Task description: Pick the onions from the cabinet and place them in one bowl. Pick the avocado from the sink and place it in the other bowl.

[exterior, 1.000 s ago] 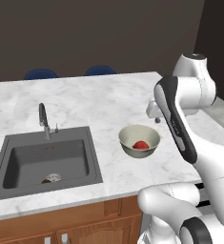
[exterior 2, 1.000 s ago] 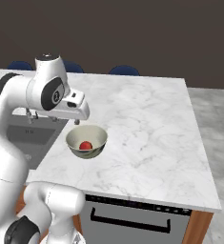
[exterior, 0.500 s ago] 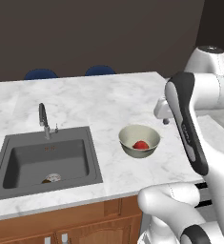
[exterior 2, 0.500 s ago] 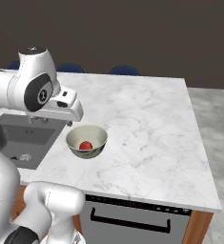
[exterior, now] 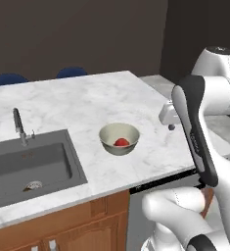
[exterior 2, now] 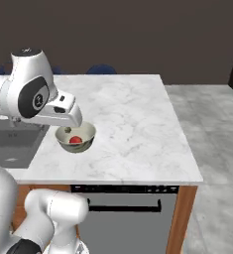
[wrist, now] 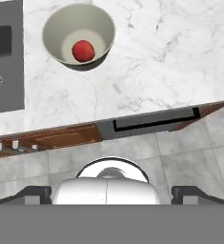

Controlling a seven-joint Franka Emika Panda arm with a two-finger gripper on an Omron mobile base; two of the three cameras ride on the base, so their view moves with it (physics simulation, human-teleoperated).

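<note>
Onion (exterior: 121,142) — in bowl (exterior: 108,135) — hand (exterior: 171,122) open

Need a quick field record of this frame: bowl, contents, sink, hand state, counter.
bowl: one bowl upright on the marble counter, right of the sink
bowl contents: one red onion inside, resting on the bottom
sink: sink set into the counter, faucet at its rear edge; no avocado visible in the part shown
hand: hand open, holding nothing, raised above the counter's front edge, looking down at bowl and floor
below counter: dark appliance front under the counter edge
</note>
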